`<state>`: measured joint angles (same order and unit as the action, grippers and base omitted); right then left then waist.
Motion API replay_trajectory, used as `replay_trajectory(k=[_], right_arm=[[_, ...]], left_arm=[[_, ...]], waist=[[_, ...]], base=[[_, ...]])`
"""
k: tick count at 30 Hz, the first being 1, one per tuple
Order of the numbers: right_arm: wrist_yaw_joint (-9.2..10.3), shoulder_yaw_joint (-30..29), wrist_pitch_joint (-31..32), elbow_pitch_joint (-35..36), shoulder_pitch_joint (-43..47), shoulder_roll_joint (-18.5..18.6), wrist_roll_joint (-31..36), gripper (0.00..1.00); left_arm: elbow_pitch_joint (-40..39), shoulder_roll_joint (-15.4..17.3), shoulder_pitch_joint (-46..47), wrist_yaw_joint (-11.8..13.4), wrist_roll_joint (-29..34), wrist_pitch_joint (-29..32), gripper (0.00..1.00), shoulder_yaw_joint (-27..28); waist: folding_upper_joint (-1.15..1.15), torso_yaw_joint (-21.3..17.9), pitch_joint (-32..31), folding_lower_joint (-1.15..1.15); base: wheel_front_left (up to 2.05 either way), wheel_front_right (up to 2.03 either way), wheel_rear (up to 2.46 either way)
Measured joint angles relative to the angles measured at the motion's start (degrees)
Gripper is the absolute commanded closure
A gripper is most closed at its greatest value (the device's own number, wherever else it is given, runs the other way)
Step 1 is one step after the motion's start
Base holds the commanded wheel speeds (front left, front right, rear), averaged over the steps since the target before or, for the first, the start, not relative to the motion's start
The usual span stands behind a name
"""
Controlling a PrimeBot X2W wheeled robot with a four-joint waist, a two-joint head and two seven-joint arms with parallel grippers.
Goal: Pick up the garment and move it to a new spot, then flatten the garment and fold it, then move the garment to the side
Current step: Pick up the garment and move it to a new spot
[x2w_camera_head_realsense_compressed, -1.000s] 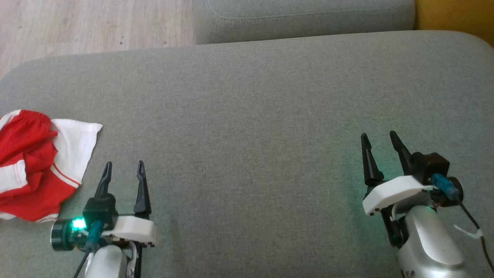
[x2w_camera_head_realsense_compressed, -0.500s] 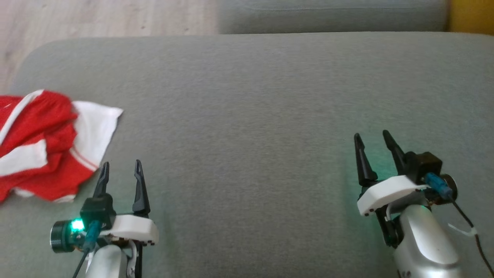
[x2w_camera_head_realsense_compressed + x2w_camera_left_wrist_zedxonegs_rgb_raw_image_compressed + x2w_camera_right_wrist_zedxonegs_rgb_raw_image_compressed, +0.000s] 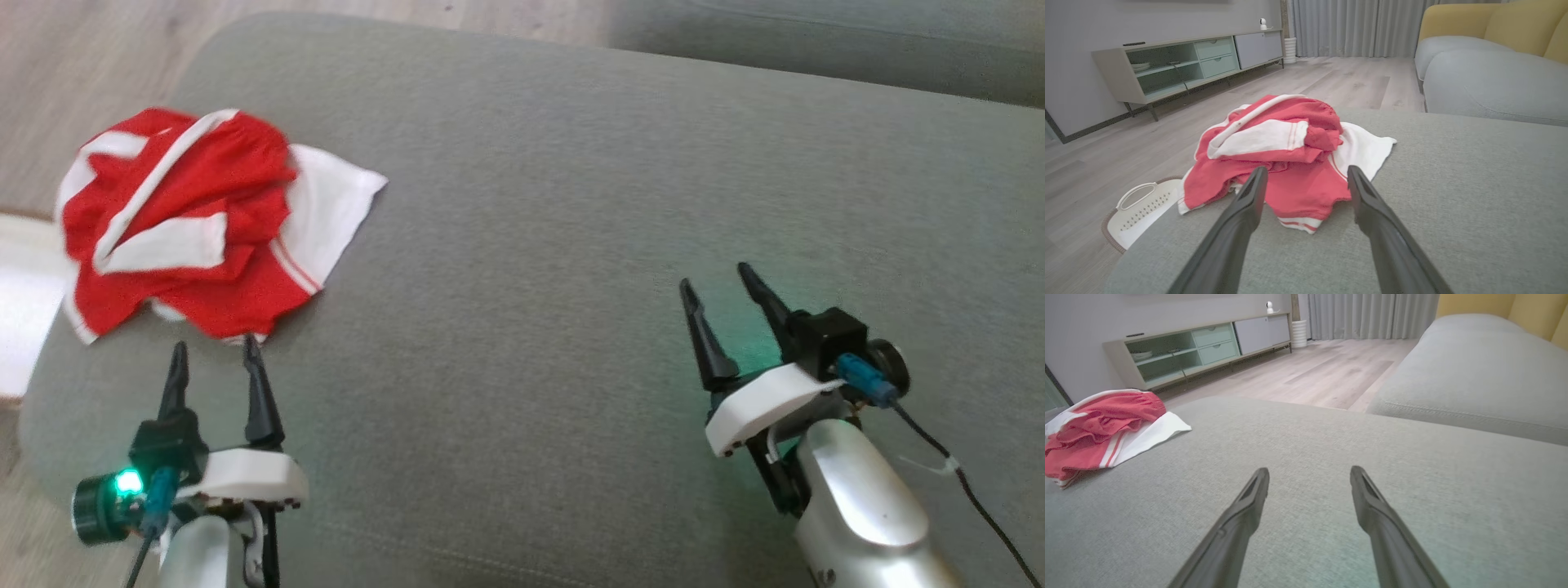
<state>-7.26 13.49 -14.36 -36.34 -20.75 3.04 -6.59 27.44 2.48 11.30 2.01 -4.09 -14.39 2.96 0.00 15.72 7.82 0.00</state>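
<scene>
While the garment (image 3: pixel 196 220) lies crumpled on the left of the cushion (image 3: pixel 571 204), no step is judged done; the left gripper (image 3: pixel 212 343), just beside it, and the right gripper (image 3: pixel 714 275) are seen spread, empty.

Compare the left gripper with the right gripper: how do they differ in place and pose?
The left gripper has its tips close to the near edge of the red and white garment; the right gripper is far from it, over bare sofa cushion. In the head view the left gripper's fingers point almost straight up, while the right gripper's lean left. Both are open and hold nothing.
</scene>
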Motion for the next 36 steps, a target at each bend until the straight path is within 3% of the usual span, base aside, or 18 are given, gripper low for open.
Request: replay_trajectory(k=[7, 14, 20, 29, 36], right_arm=[[0.0, 3.8, 0.0, -0.41, -0.25, 0.03, -0.98, 0.0], [0.0, 4.61, 0.0, -0.48, -1.38, 0.12, -0.96, 0.0], [0.0, 5.91, 0.0, -0.33, -2.69, 0.16, -0.79, 0.0], [0.0, 8.01, 0.0, 2.24, -5.83, 2.07, -0.58, 0.0], [-0.01, 9.85, -0.02, 5.5, -8.26, 3.48, -1.04, 0.0]], left_arm=[[-0.15, -0.1, -0.1, -0.02, -0.14, -0.05, 0.0, 1.31], [-2.29, -0.29, 0.24, -0.07, -0.13, -0.05, 0.0, 2.74], [-2.24, 0.78, 3.98, -1.63, 0.16, -0.05, 0.0, 3.83], [7.05, 7.73, 17.85, -4.38, 1.13, -0.07, 0.0, 5.81], [15.88, 12.15, 28.13, -5.05, 3.02, -0.08, 0.0, 4.67]], waist=[[0.0, 3.21, 1.2, 0.0], [0.0, 3.65, 3.08, 0.0], [0.0, 3.15, 5.23, 0.0], [0.0, 0.93, 10.87, 0.01], [0.0, -1.1, 15.87, 0.01]], base=[[0.0, 0.0, 0.0], [0.0, 0.0, 0.0], [0.0, 0.0, 0.0], [0.0, 0.0, 0.0], [0.0, 0.0, 0.0]])
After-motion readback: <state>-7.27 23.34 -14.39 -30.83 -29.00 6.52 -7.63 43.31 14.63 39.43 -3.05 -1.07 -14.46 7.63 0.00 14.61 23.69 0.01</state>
